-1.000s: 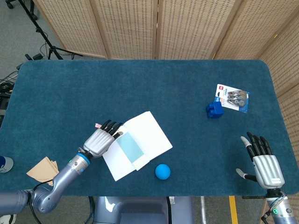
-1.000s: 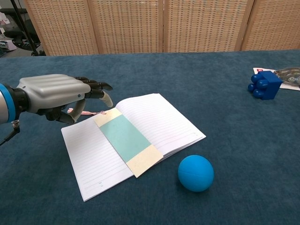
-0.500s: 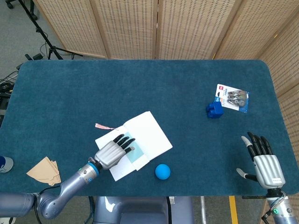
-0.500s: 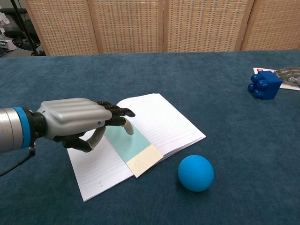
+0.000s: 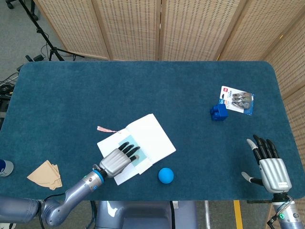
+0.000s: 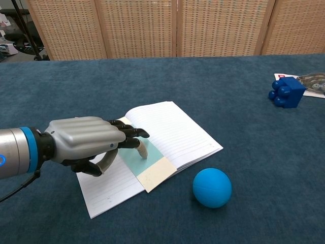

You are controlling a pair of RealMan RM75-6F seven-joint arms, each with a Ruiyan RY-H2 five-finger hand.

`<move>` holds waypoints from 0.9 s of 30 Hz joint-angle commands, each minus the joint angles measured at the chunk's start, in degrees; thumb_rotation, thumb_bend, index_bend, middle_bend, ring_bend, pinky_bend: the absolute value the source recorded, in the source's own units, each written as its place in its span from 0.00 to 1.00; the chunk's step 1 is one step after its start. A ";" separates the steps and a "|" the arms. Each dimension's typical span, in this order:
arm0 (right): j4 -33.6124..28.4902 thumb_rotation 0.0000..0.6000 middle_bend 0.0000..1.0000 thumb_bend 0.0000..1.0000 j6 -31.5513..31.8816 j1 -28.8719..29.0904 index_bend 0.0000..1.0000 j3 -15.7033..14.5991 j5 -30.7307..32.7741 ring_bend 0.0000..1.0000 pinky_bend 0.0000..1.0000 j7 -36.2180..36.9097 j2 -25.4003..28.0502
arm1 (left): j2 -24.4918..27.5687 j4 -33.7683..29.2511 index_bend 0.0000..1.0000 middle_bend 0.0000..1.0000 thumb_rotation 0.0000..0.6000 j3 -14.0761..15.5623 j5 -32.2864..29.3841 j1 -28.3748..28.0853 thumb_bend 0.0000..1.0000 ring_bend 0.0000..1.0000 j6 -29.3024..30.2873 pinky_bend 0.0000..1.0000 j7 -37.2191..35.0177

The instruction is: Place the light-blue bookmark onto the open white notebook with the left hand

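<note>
The open white notebook lies on the blue table a little left of centre. The light-blue bookmark, with cream ends, lies flat along the notebook's spine. My left hand hovers palm down over the notebook's left page, fingers spread and stretched over the bookmark, holding nothing. It hides the bookmark's far end in the chest view. My right hand hovers open above the table near the table's front right corner, seen only in the head view.
A blue ball sits just right of the notebook's near corner. A blue toy block and a blister pack lie far right. A pink tassel trails left of the notebook. Tan paper pieces lie at the front left.
My left hand has drawn back toward the front edge and shifted right over the notebook's left page, uncovering the pink tassel. The bookmark stays on the notebook. The right hand has not moved.
</note>
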 commanded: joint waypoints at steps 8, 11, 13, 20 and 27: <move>-0.03 1.00 0.00 0.09 0.05 -0.02 0.00 -0.03 -0.11 0.00 0.00 0.02 0.04 | -0.24 0.37 0.21 0.00 1.00 0.63 -0.11 -0.14 1.00 0.00 0.23 0.00 0.68; -0.03 1.00 0.00 0.09 0.03 -0.01 0.00 -0.05 -0.15 0.00 0.00 -0.01 0.04 | -0.19 0.38 0.21 0.00 1.00 0.82 -0.15 -0.16 1.00 0.00 0.33 0.00 0.93; -0.03 1.00 0.00 0.09 0.02 -0.01 0.00 -0.05 -0.15 0.00 0.00 0.00 0.04 | -0.16 0.41 0.21 0.00 1.00 0.96 -0.23 -0.14 1.00 0.00 0.40 0.00 1.07; -0.08 1.00 0.00 0.09 0.02 -0.02 0.00 -0.05 -0.13 0.00 0.00 -0.14 -0.02 | 0.17 0.34 0.21 0.00 1.00 1.52 0.15 0.02 1.00 0.00 0.85 0.00 1.45; -0.16 1.00 0.00 0.09 0.09 -0.03 0.00 -0.09 -0.28 0.00 0.00 -0.23 -0.01 | 0.20 0.62 0.21 0.00 1.00 1.74 0.35 0.16 1.00 0.00 0.75 0.00 1.12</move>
